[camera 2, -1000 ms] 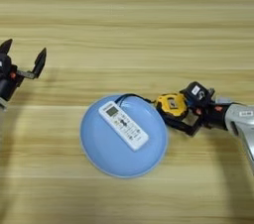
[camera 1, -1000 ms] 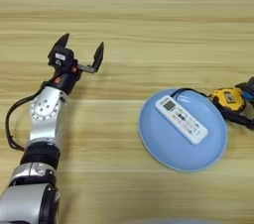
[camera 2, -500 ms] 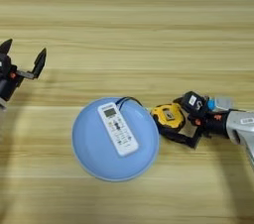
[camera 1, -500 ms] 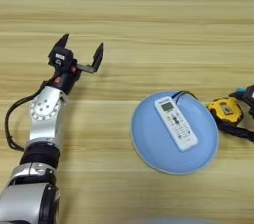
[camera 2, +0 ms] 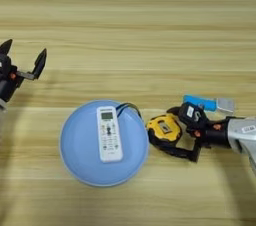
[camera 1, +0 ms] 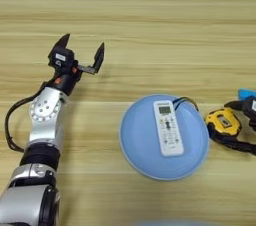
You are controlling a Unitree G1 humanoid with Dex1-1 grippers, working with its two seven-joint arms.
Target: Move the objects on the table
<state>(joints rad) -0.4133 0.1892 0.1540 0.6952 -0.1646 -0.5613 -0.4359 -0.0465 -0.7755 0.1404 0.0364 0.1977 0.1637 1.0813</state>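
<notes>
Filling the whole picture is the wooden table (camera 2: 150, 20). The round blue plate (camera 2: 80, 157) sits low in the middle, and the white remote (camera 2: 109, 133) lies on it, screen end up. The left pincer (camera 1: 80, 56) is at the upper left, above the table, fingers spread wide and holding nothing. The right pincer (camera 2: 192, 137) is at the right edge, spread around the yellow tape measure (camera 2: 164, 128), just beside the plate. The small blue bar (camera 2: 207, 103) lies just above that pincer.
</notes>
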